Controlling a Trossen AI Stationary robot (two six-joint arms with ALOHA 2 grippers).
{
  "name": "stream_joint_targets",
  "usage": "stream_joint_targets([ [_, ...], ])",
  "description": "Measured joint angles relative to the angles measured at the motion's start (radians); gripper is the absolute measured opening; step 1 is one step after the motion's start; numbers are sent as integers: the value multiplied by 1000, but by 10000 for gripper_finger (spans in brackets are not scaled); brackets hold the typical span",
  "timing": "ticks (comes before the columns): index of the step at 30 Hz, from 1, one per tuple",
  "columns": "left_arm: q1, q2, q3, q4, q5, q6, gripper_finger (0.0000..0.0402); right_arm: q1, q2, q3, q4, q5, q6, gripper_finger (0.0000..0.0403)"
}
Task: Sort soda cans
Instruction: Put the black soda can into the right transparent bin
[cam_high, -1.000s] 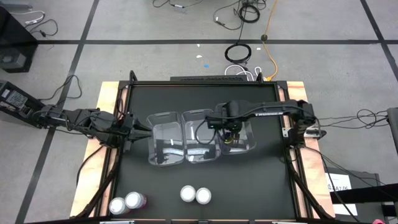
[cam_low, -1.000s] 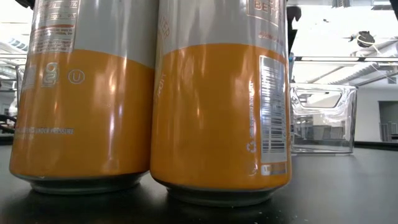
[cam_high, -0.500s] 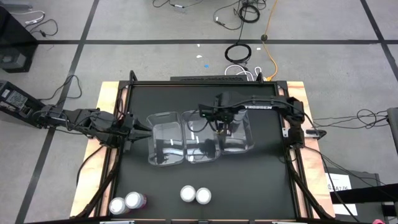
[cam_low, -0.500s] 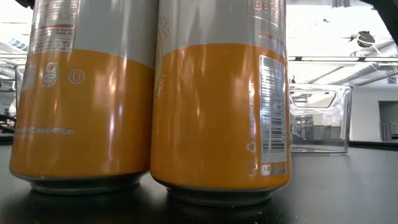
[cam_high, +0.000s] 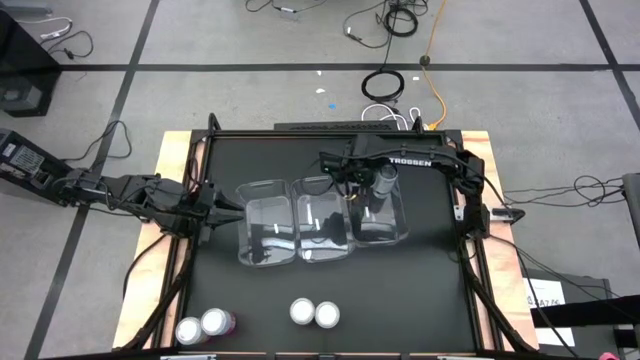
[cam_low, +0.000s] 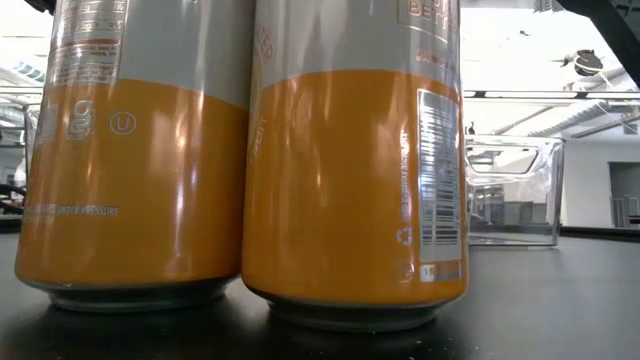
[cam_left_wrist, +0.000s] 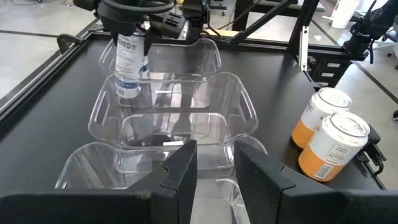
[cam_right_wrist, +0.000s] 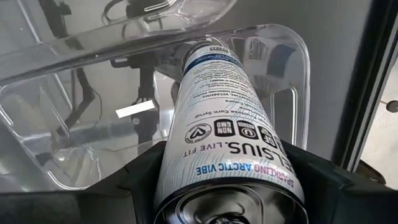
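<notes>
Since a second ago the right gripper (cam_high: 374, 190) has lowered its grey can (cam_high: 384, 178) a little over the right-hand bin (cam_high: 398, 232).
Clamped around that can, the gripper hangs it over this bin, its arm stretched across from the right; I judge it is after a cleaner drop. Left gripper (cam_left_wrist: 214, 163), fingers slightly apart and empty, waits beside the bins. 2 orange cans (cam_high: 314, 313) and 2 pink ones (cam_high: 203, 326) stand at the surface's near edge.
</notes>
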Motion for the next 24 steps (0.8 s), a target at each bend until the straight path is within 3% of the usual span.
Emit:
stream_joint_targets([
  [7, 0, 0, 0, 0, 0, 0, 116, -22, 0, 0, 1, -23, -24, 250],
  [16, 0, 0, 0, 0, 0, 0, 116, -21, -1, 0, 30, -15, -60, 297],
  [24, 0, 0, 0, -4, 0, 1, 116, -22, -3, 0, 31, -13, -70, 305],
])
